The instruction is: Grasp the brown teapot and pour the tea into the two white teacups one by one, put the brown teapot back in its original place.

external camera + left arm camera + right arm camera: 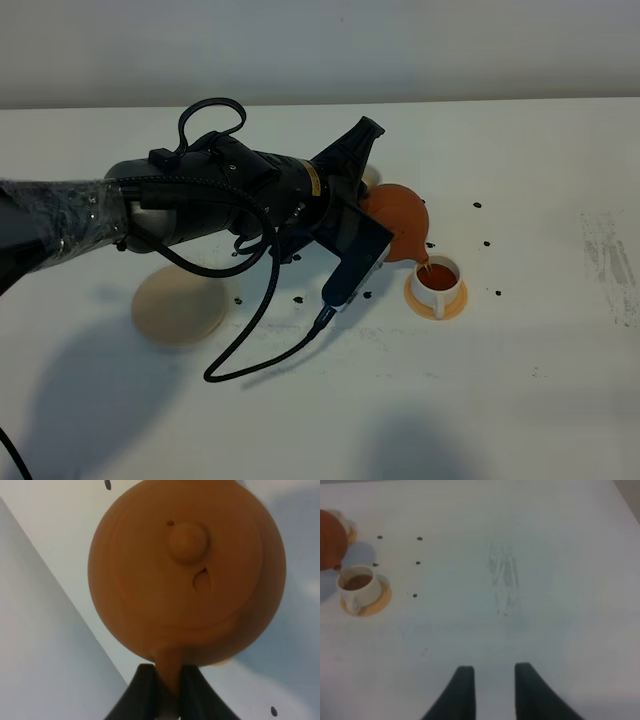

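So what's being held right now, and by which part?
The left gripper holds the brown teapot by its handle. The right gripper holds nothing.

Left arm [200,205]: black, cabled, stretched across the middle of the table toward the right, wrist rolled over. Left gripper [167,690]: dark fingers clamped on a thin handle. Right gripper [492,692]: fingers empty, hanging above the table.
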Motion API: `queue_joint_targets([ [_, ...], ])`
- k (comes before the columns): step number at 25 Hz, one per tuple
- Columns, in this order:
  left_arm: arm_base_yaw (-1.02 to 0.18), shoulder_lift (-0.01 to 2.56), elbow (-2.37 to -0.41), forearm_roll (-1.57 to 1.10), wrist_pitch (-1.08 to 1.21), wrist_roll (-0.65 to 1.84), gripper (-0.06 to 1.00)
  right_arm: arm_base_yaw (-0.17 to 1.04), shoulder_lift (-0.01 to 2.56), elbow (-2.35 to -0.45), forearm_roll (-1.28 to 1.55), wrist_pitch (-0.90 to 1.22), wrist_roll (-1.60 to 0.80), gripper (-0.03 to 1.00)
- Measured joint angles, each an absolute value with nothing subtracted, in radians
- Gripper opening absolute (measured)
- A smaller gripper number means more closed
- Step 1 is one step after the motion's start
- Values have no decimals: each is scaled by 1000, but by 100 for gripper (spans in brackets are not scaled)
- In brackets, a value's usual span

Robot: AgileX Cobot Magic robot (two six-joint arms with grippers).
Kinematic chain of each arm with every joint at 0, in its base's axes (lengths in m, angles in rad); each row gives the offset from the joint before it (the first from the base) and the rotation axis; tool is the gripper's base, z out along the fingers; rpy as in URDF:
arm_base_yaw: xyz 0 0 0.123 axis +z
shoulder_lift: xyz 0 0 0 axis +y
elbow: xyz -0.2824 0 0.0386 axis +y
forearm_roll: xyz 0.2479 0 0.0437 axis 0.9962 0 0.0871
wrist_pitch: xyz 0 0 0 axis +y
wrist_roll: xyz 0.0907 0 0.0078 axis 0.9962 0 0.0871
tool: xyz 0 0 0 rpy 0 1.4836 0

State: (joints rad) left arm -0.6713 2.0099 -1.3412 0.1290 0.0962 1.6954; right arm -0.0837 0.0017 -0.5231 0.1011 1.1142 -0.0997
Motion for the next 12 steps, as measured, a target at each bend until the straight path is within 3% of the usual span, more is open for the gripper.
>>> queue_joint_targets([
  [12,-671,2010,-1341,141,81,1728,9,-84,2,-523,101,1114,-100,22],
])
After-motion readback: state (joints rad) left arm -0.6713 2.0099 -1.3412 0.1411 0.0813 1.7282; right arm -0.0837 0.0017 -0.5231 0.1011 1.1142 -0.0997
